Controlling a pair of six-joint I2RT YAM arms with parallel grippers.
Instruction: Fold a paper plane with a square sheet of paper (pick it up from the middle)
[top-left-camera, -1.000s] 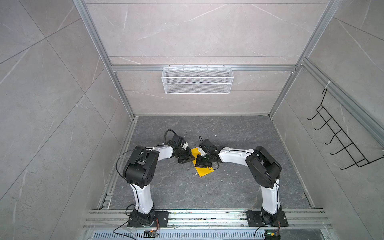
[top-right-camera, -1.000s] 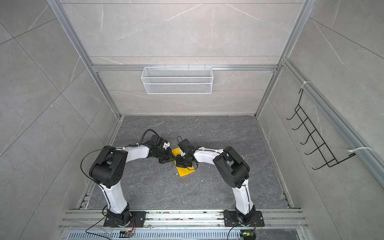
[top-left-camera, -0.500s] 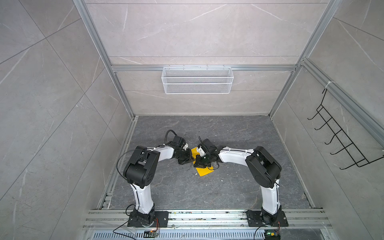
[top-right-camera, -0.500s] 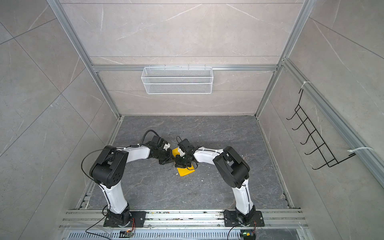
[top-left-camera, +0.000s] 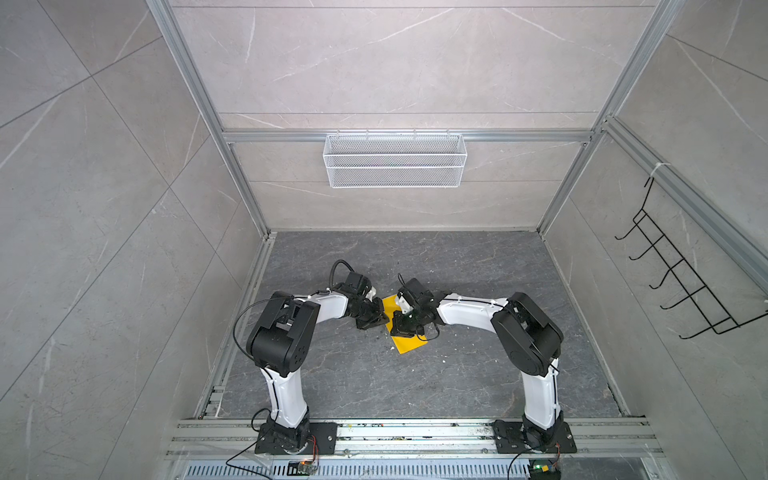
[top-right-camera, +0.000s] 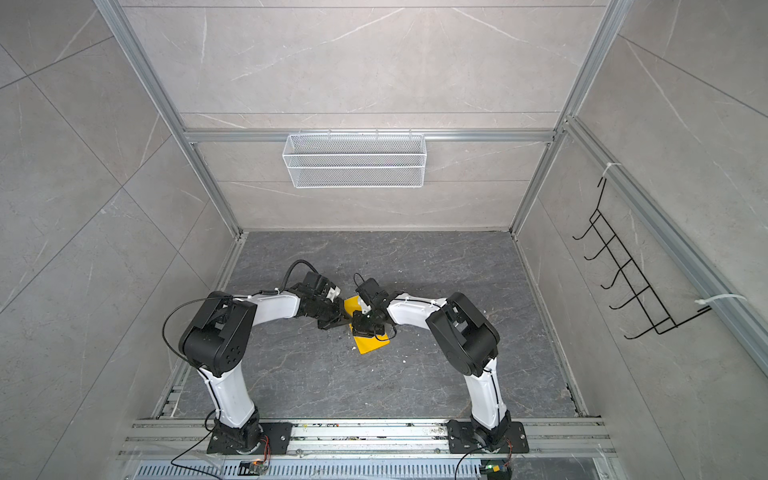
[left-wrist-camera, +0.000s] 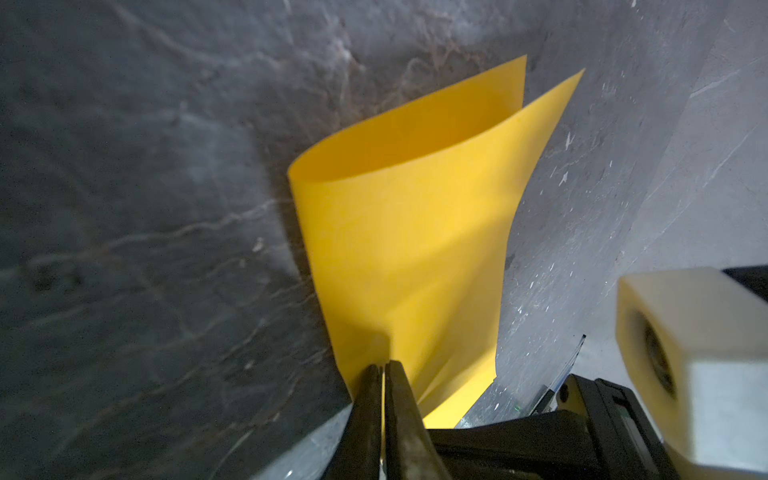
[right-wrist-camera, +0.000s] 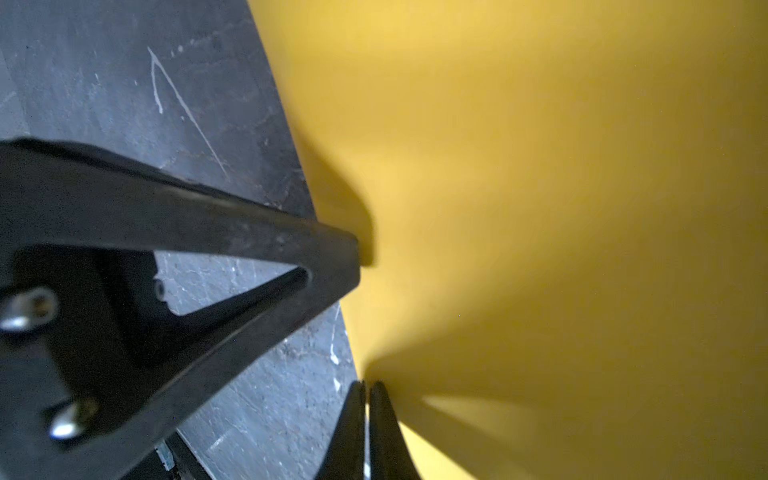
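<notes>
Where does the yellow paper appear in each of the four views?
Top view: paper at the middle of the table.
Top view: paper, same place.
Left wrist: paper curled, pinched by the left hand.
Right wrist: paper fills much of the picture, pinched by the right hand.
Shared landmark: the grey table under it.

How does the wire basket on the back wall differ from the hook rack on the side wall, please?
The basket is white; the rack is black. The basket is a fine-mesh trough, while the rack is a bare frame with a row of hooks. The basket hangs on the back wall, the rack on the side wall. Both are wire and hang above the floor.
</notes>
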